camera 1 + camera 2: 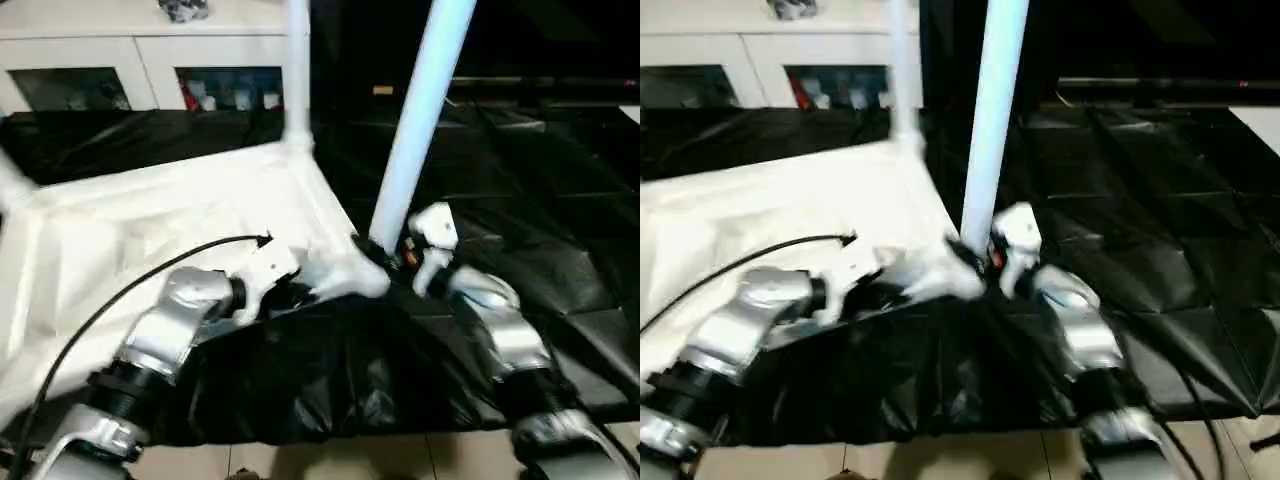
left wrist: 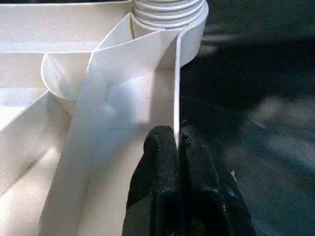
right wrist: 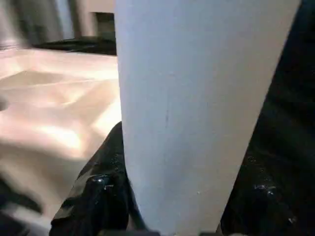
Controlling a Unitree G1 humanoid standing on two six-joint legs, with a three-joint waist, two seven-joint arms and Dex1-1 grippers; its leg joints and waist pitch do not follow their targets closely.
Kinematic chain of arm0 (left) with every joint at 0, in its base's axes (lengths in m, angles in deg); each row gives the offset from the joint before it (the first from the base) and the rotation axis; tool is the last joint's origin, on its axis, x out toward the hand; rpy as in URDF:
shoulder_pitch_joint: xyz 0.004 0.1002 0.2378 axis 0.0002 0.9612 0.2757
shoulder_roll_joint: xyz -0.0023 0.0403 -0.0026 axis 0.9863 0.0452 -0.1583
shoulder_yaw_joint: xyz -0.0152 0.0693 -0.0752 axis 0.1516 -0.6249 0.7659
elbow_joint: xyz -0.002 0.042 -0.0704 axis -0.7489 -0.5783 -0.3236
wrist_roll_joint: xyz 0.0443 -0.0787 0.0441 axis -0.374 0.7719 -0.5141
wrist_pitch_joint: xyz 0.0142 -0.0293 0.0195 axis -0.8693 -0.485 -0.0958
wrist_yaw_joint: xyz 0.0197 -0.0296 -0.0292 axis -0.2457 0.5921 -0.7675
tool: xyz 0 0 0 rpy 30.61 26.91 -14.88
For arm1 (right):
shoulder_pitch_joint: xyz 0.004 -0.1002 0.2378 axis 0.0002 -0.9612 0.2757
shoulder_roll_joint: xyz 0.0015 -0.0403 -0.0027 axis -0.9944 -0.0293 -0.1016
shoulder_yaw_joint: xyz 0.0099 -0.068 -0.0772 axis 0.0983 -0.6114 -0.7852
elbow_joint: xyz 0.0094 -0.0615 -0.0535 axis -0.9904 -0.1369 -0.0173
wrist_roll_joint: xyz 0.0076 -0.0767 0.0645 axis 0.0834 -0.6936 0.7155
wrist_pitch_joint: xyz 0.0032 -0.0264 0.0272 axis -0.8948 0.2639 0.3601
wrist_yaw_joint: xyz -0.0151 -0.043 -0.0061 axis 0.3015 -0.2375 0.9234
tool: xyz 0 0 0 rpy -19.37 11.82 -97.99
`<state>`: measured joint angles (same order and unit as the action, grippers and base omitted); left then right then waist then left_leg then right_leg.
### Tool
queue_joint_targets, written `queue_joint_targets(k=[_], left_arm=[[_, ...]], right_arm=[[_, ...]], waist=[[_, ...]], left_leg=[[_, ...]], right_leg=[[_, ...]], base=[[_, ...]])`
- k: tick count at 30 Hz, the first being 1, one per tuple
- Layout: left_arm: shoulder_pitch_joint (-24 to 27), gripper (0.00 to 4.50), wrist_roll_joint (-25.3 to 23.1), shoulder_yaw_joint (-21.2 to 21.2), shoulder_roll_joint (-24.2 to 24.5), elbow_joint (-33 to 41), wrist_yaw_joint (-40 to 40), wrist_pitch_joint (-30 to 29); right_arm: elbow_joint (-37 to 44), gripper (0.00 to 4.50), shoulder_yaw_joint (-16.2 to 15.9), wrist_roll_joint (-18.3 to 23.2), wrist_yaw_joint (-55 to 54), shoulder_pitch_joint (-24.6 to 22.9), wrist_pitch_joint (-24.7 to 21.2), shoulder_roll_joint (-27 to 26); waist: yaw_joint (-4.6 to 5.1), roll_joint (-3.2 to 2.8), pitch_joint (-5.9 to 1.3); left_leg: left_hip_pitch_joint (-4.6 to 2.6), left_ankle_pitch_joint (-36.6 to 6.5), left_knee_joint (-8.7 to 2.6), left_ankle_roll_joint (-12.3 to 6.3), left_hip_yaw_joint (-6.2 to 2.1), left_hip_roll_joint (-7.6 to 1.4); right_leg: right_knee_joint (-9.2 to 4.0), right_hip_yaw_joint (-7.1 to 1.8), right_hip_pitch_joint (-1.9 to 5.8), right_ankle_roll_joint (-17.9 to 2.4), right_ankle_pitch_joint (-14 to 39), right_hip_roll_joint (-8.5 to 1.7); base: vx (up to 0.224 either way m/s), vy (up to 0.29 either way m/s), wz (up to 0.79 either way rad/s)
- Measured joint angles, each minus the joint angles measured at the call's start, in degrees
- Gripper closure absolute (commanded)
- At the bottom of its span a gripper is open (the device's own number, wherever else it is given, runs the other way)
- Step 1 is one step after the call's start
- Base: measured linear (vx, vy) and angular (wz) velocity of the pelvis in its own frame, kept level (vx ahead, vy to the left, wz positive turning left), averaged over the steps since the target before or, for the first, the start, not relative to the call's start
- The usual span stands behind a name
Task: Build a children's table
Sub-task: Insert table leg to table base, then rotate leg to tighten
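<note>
Left wrist view, item one: left gripper (image 2: 178, 147), black fingers pressed together on the thin rim wall of the tabletop (image 2: 123, 93), one finger (image 2: 157, 162) on the inner side of the rim, the other on the outer. Ribbed underside facing up just ahead of the fingertips; round corner socket (image 2: 170, 19) further along the same rim, threaded collar seated in it. Purpose of grip, as judged: to steady the inverted tabletop against twisting during leg fitting.

Left eye view, item two: right gripper (image 1: 385, 250), clamped low on a leg (image 1: 420, 110), close beside the near corner of the tabletop (image 1: 200, 220). Leg leaning slightly off vertical, lower end at the corner just in front of the left gripper (image 1: 285, 285). Seating in the socket not discernible; contact point hidden by the wrists.

Item three: second leg (image 1: 297, 70), upright at the far corner beyond both grippers, apparently already fitted.

Item four: black sheet (image 1: 520, 200), under and to the right of the right gripper, as floor cover.

Item five: white cabinet (image 1: 140, 50), well beyond the tabletop, glass doors facing the work; no part in the task.

Stage, as judged: leg insertion at the near corner under way.
</note>
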<state>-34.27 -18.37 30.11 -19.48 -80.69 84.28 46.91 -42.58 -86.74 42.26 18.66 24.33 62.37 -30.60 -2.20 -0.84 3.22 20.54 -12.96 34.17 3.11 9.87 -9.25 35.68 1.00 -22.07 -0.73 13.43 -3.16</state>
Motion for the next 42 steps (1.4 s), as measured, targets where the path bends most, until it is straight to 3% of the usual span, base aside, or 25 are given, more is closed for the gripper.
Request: queue_joint_targets(k=[5,14,16,22,28,35,39,42], left_arm=[[1.9,4.50,-1.7,0.4,-2.4,5.5,-4.9,-5.1],[2.5,4.50,-1.7,0.3,-1.5,6.4,-5.5,-5.5],[2.5,4.50,-1.7,0.3,-1.3,6.4,-5.6,-5.6],[2.4,4.50,-1.8,-0.1,-0.9,6.6,-5.5,-5.6],[2.4,4.50,-1.6,-0.3,0.5,5.0,-3.5,-1.1],[1.5,4.50,-0.1,-1.2,3.1,1.5,2.8,6.3],[1.1,4.50,2.6,-1.2,4.2,-0.8,8.9,9.1],[0.8,4.50,3.1,-1.2,4.8,-2.4,12.8,11.1]], right_arm=[[-3.6,2.62,1.1,-1.0,-5.2,3.2,0.3,-2.7],[-5.4,2.62,1.1,-1.9,-6.1,4.3,1.1,-4.0],[-6.4,1.92,1.1,-2.0,-6.1,4.8,1.4,-4.3],[-10.2,1.43,1.5,-2.7,-6.2,5.6,2.0,-4.8],[-9.9,0.90,1.5,-2.6,-1.6,5.5,2.6,-4.1],[-3.6,0.78,-0.9,-1.8,9.6,1.8,2.1,1.2],[3.2,0.78,-3.1,-0.2,20.2,-2.2,-0.6,7.1],[6.3,0.78,-4.2,0.8,26.0,-3.6,-2.9,10.1]], waist=[[0.23,0.05,-0.03],[0.24,0.04,-0.03],[0.33,0.03,-0.03],[0.09,-0.24,0.05],[0.02,-0.71,0.34],[-1.54,-1.21,0.63],[-2.86,-1.28,0.63],[-3.29,-1.34,0.59]], left_leg=[[0.45,0.1,-0.05,-0.43,-0.01,-0.19],[0.40,0.1,-0.04,-0.32,-0.01,-0.34],[0.39,0.2,-0.03,-0.29,-0.01,-0.37],[0.49,0.3,0.08,-0.21,-0.01,-0.57],[0.58,0.5,0.16,-0.29,-0.05,-0.70],[0.65,0.6,0.33,-0.36,-0.05,-0.74],[0.68,0.6,0.51,-0.39,-0.03,-0.74],[0.70,0.6,0.61,-0.42,-0.03,-0.74]], right_leg=[[-0.42,0.22,-0.12,0.0,0.0,0.13],[-0.30,0.41,-0.14,0.0,0.0,0.13],[-0.23,0.42,-0.14,0.0,0.0,0.15],[-0.13,0.80,-0.13,0.0,0.0,0.13],[0.08,1.10,-0.13,-0.1,0.0,0.10],[0.34,1.30,-0.13,-0.2,0.1,-0.01],[0.45,1.35,-0.10,-0.2,0.1,-0.08],[0.52,1.39,-0.08,-0.2,0.1,-0.13]], base=[[0.000,0.000,0.00],[0.000,0.000,0.00],[0.000,0.000,0.00],[0.000,0.000,0.00],[0.000,0.000,0.00],[0.000,0.000,0.00],[0.000,0.000,0.00],[0.000,0.000,0.00]])
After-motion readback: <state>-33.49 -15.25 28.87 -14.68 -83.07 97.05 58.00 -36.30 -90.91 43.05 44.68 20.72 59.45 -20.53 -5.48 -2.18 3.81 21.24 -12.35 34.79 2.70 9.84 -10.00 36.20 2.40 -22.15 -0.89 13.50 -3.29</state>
